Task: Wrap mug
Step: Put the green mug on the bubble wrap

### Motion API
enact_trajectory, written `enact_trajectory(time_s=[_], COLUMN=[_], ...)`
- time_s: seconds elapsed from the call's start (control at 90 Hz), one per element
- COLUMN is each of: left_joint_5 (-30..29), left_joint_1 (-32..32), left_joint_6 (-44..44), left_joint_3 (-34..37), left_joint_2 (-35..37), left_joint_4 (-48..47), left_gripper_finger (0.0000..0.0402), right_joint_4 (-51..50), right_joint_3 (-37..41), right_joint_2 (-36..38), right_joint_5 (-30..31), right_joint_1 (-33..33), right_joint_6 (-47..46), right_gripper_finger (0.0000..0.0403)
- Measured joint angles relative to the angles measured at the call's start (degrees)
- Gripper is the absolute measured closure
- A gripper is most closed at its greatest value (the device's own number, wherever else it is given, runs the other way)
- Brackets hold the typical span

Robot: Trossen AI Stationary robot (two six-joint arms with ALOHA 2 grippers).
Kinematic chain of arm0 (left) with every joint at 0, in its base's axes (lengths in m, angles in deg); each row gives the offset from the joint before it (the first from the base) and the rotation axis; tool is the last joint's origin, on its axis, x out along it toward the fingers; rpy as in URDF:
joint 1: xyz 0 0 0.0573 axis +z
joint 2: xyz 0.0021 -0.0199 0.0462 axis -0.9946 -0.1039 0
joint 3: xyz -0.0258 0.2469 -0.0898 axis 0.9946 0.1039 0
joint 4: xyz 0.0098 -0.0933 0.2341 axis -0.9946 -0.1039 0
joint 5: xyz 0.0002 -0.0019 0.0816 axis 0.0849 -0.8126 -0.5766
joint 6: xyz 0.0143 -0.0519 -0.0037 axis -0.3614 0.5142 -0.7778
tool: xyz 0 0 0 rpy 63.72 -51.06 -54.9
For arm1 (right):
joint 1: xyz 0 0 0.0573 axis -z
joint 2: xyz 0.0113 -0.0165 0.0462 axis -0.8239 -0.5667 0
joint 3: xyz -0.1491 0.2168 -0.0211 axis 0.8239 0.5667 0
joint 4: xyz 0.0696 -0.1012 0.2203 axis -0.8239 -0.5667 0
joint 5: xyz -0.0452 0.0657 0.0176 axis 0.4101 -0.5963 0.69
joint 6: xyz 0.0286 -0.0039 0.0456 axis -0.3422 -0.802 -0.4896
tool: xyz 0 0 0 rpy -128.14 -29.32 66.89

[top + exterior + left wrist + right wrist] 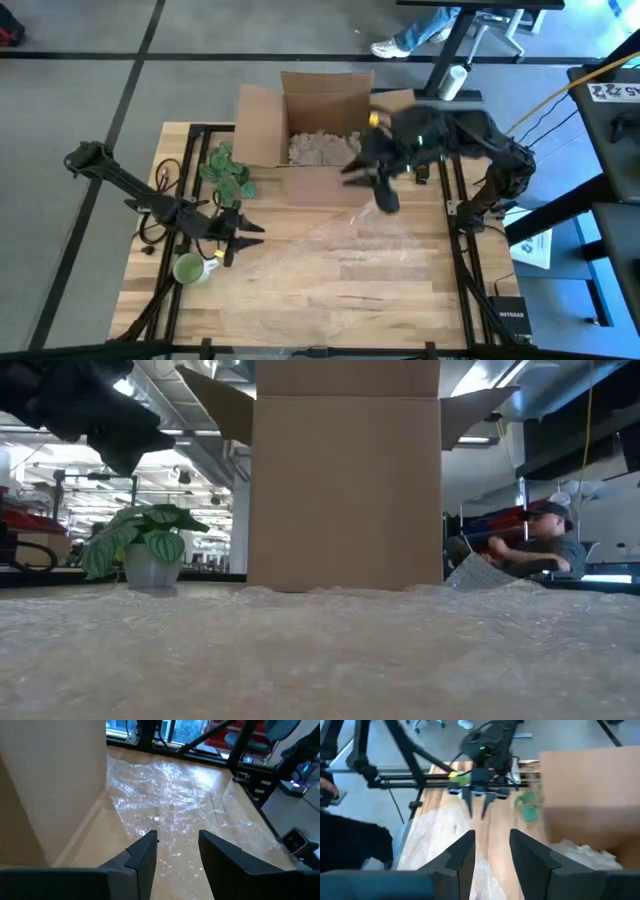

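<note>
High view: mug [190,268] upright (handle rightward)

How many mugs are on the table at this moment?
1. A green mug sits near the table's front left corner, beside the left gripper. Another could be hidden inside the cardboard box, whose interior is only partly visible.

Potted plant [227,170] beside cardboard box [312,125]
</note>
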Motion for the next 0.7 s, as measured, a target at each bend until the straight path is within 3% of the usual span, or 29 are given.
enact_trajectory(time_s=[0.211, 0.411, 0.578, 0.7], left_joint_5=[0.0, 1.49, 1.59, 1.57], left_joint_1=[0.0, -0.09, -0.13, -0.95], left_joint_6=[0.9, -1.49, -2.01, -2.18], left_joint_3=[-1.13, -8.52, -17.93, -22.38], left_joint_2=[-0.02, -0.02, -0.02, 0.0], left_joint_4=[-0.28, -9.52, -24.89, -29.98], left_gripper_finger=[0.0273, 0.0273, 0.0273, 0.0273], right_joint_4=[-5.12, -2.88, 5.44, 20.67], right_joint_3=[1.43, 14.15, 28.62, 40.93], right_joint_2=[-3.81, -4.89, -4.8, -4.74], right_joint_5=[11.26, 22.4, 29.43, 30.51], right_joint_1=[-13.12, -22.07, -26.12, -26.83], right_joint_6=[-7.3, -16.24, -26.15, -30.43], right_gripper_finger=[0.0295, 0.0295, 0.0295, 0.0295])
